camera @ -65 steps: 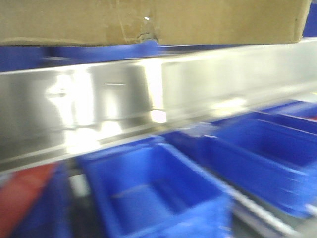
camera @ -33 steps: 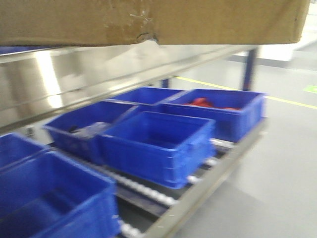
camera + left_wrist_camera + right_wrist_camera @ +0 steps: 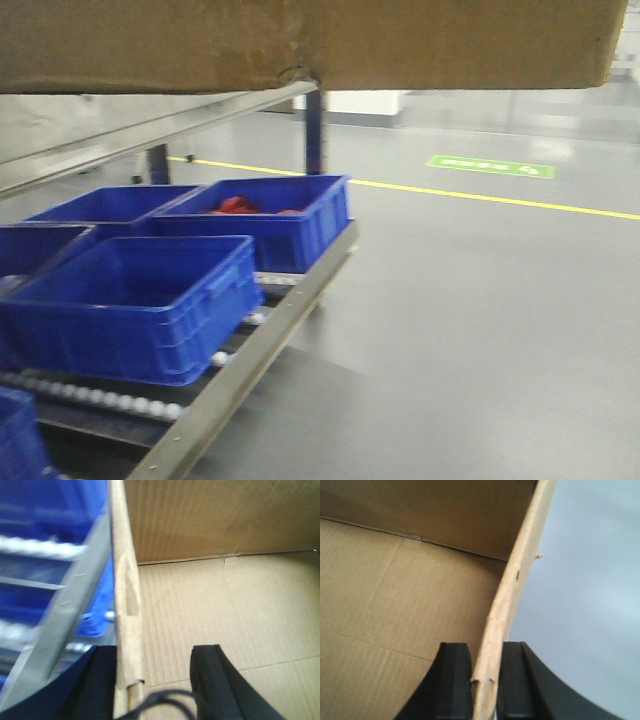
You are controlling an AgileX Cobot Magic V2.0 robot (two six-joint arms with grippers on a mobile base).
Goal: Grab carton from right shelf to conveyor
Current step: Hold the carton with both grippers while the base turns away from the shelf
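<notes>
Carton (image 3: 300, 40): brown corrugated cardboard, open-topped (lower edge torn), walls bowed.

No text, number or brand can be read in any view. One sign is present: a green rectangular floor marking (image 3: 490, 166) on the grey floor (image 3: 480, 330), beyond the yellow line (image 3: 470, 194). It bears white characters, too blurred and small to make out. The carton (image 3: 300, 40) shows plain brown cardboard in the front view and both wrist views, with nothing legible on it.
</notes>
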